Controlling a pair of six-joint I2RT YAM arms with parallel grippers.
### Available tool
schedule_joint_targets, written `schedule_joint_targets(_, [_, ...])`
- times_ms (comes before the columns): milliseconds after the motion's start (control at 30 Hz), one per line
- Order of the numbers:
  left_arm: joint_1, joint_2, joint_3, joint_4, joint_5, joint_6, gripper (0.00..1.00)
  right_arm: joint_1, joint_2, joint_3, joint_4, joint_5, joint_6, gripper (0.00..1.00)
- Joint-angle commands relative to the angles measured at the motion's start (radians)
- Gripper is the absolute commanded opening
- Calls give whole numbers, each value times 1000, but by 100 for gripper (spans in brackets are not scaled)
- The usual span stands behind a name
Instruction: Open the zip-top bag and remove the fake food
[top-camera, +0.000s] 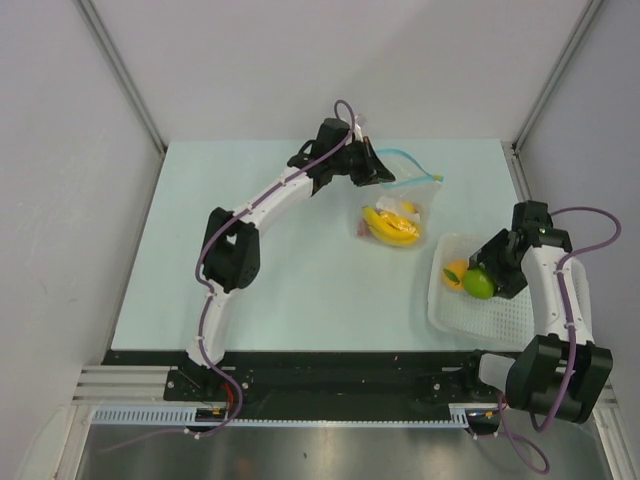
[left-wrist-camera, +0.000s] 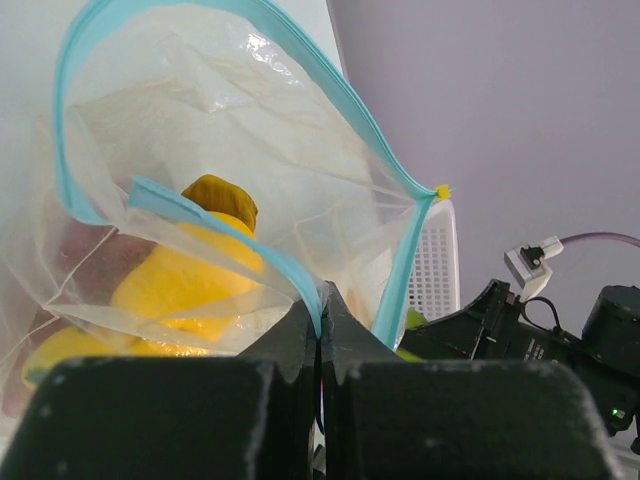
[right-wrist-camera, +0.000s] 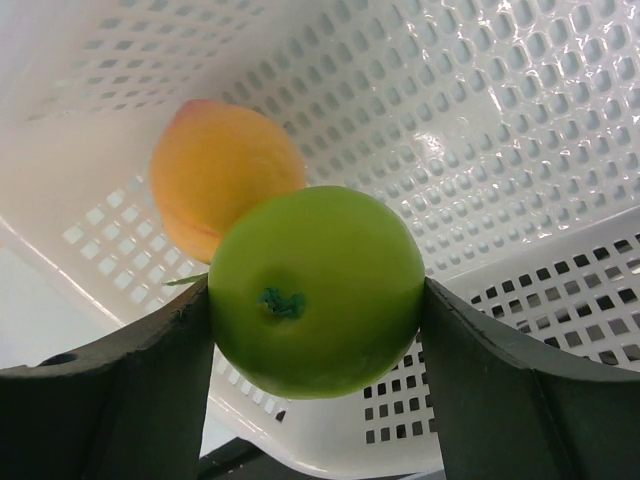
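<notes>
Two fruits sit nearest: the right gripper clamps the green apple just over the white basket, the orange lying in it. Farther, left of that arm, the left gripper is pinched shut on the open teal mouth of the zip-top bag, its body, banana inside, trailing back toward the basket.

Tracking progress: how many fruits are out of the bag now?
2: a green apple gripped by the right pincer over the white basket, and an orange lying in that basket. Others sit inside the zip-top bag.
</notes>
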Motion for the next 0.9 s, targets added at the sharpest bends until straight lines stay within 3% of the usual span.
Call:
schedule_joint_targets(0, [-21, -31, -1, 8, 20, 7, 0, -9, -41, 2, 38, 2, 7, 77])
schedule_joint_targets(133, [-33, -58, -12, -18, 6, 38, 0, 7, -77, 10, 43, 4, 1, 97])
schedule_joint_targets(200, [-44, -69, -12, -38, -3, 53, 0, 26, -81, 31, 32, 7, -5, 100])
schedule_joint_targets(500, [-76, -83, -29, -75, -18, 76, 0, 213, -74, 268, 18, 133, -4, 100])
schedule_joint_targets(600, [-79, -94, -34, -87, -31, 87, 0, 295, -61, 329, 121, 140, -22, 100])
schedule_joint_targets(733, [-82, -111, -69, -89, -43, 89, 0, 404, -3, 442, 248, 120, -50, 91])
schedule_joint_targets(867, [-88, -130, -109, -61, -54, 78, 0, 481, 133, 575, 316, 123, -83, 90])
